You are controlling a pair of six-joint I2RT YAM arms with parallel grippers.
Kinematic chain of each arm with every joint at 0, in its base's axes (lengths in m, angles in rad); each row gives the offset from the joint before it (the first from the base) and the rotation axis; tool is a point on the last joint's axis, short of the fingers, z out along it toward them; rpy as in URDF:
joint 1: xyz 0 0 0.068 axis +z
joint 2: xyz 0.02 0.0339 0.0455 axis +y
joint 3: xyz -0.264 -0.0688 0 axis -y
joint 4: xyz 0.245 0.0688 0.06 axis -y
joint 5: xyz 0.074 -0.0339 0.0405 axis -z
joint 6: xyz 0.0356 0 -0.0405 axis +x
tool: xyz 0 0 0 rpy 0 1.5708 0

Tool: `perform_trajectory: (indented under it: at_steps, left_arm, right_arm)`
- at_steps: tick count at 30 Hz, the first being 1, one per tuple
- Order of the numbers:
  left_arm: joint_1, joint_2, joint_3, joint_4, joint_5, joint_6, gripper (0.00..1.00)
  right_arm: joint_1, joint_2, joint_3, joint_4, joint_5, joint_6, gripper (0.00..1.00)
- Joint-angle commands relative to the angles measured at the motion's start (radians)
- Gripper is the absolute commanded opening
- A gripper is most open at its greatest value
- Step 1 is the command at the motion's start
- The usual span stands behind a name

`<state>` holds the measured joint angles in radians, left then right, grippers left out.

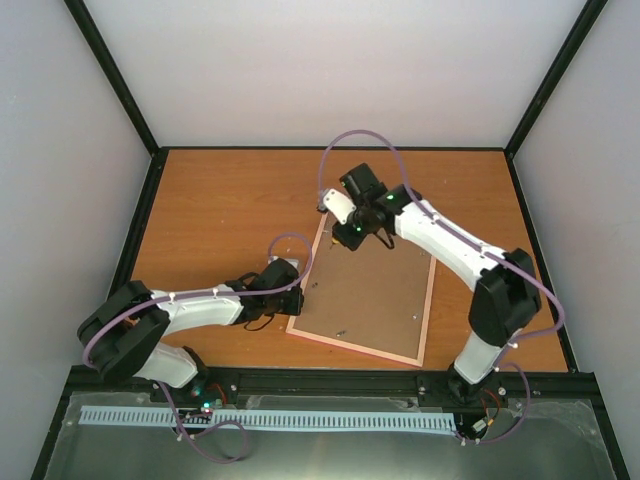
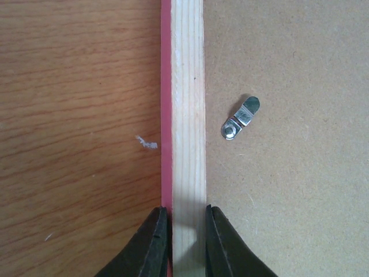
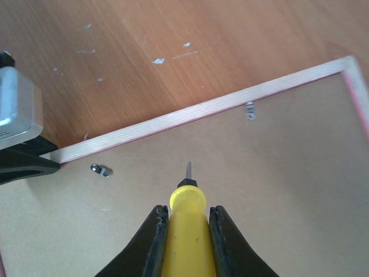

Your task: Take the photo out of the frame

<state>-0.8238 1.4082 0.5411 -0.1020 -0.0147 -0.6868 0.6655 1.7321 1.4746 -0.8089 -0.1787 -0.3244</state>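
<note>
The frame [image 1: 428, 300] lies face down on the table, its pink border around a plain brown backing board [image 1: 370, 295]. The photo is hidden beneath that board. My left gripper [image 2: 187, 216] is shut on the frame's pale wooden left rail [image 2: 187, 115], one finger on each side of it. My right gripper [image 3: 188, 213] is shut on a yellow-handled screwdriver [image 3: 187, 231]. Its tip points at the backing board [image 3: 259, 190] near the frame's left rail, and I cannot tell whether it touches. In the top view the right gripper [image 1: 350, 235] hovers over the frame's far left corner.
Small metal turn clips sit on the backing board, two of them along the left rail. The wooden table [image 1: 220, 210] is walled by white panels with black posts. Both arms reach in from the near edge.
</note>
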Motion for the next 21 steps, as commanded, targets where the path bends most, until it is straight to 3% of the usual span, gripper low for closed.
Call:
perform_trajectory:
  at_steps: [1,10,21]
  left_arm:
    - [0.007,-0.022,0.001,0.024,0.015,0.004,0.01]
    - [0.035,-0.063,0.02,-0.016,-0.014,0.038,0.04]
    - [0.066,-0.081,0.119,-0.173,-0.039,0.116,0.01]
  right_arm:
    - [-0.023,-0.09,0.002,-0.054,-0.008,-0.024,0.03]
    - [-0.146,-0.261,-0.195,-0.053,-0.077,-0.07,0.03]
    - [-0.278,-0.427,-0.281,-0.092,-0.046,-0.107,0.03]
